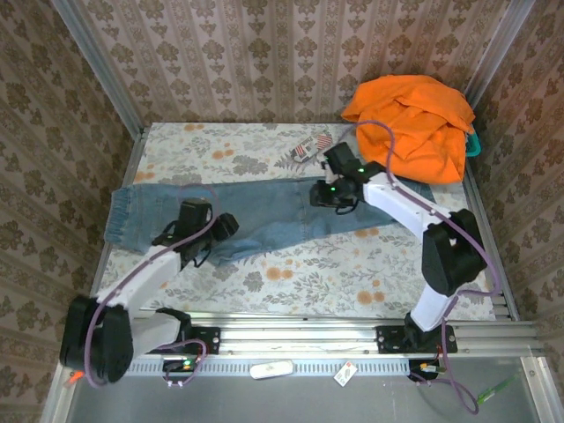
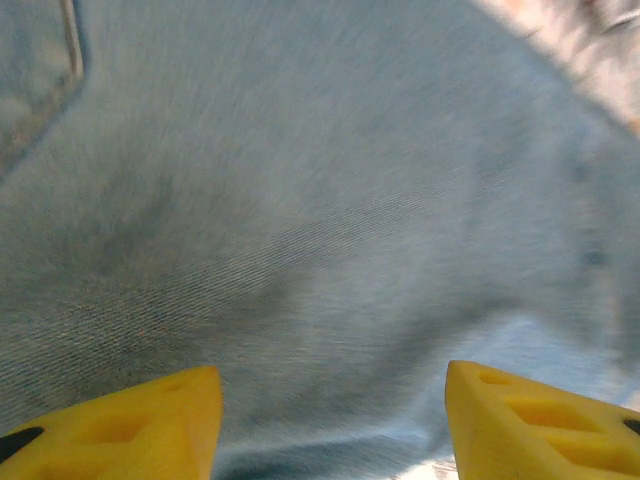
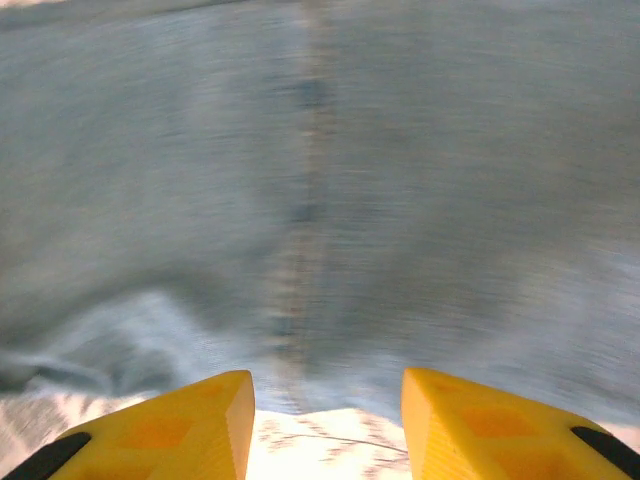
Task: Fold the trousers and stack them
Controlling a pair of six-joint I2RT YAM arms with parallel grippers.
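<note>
Denim, faded and light blue: the long-legged trousers point(image 1: 264, 216) lie flat across the floral-patterned surface point(image 1: 352, 282), stretched from side to side. Their gathered end sits at the left edge, and the other end reaches toward the bright orange crumpled garment point(image 1: 414, 123) heaped in the far right corner.

Both arms reach over the cloth. The left tool point(image 1: 222, 226) is low over the near edge of the trousers, about a third of the way along from the gathered end. The right tool point(image 1: 326, 192) is over the trousers further right, close to their far edge.

From the left wrist camera, the left tool point(image 2: 330, 430) stands wide open, its yellow fingers point(image 2: 130, 425) well apart with denim point(image 2: 330, 220) spread beneath and ahead of them. A stitched pocket edge point(image 2: 70, 50) shows at the upper left. From the right wrist camera, the right tool point(image 3: 325, 420) is also open — its gap a little narrower — and its yellow fingers point(image 3: 160, 430) frame the edge of the blurred cloth point(image 3: 450, 200), where a pale seam point(image 3: 305, 200) runs straight away from the tool. A strip of the pale surface point(image 3: 330, 435) shows between the fingertips, just short of the denim's edge.
</note>
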